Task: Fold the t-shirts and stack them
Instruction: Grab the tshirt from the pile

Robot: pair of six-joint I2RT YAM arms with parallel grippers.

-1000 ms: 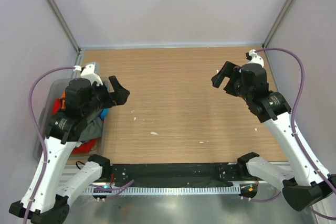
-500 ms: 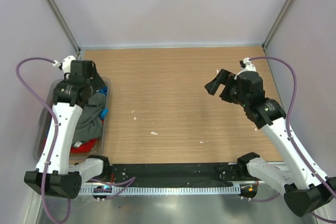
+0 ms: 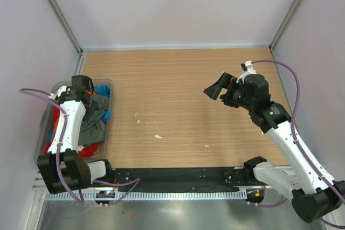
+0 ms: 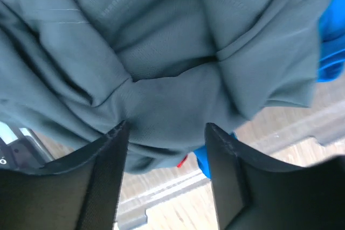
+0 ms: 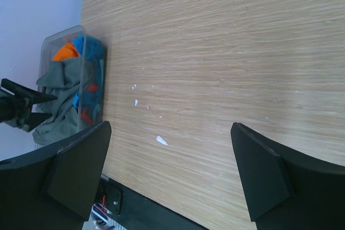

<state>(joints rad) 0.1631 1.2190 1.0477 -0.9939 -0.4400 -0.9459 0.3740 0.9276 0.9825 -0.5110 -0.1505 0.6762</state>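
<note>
**T-shirts heaped in bin; both tools open, nothing held**

Translucent grey plastic bin [image 3: 107, 83] at left edge of wood-grain worktop [image 3: 178, 106], toward near-left corner. All shirts crumpled inside it, none folded:
- plain dark grey-green t-shirt [image 4: 161, 52] on top of the heap
- bright orange t-shirt [image 5: 66, 52] at far end of bin
- blue t-shirt [image 4: 329, 41] along the side facing worktop centre
- red t-shirt [image 3: 89, 149] at near end

Left tool [image 4: 166, 130]: lowered over far end of bin. Fingers [image 4: 108, 176] apart, with a raised fold of grey-green cloth between the tips, not clamped. Contact between tips and cloth: cannot tell.

Right tool [image 5: 170, 127]: above right half of worktop, well apart from bin. Spread wide, facing left edge, holding nothing.

Few white specks [image 3: 157, 136] on bare wood toward near edge.
</note>
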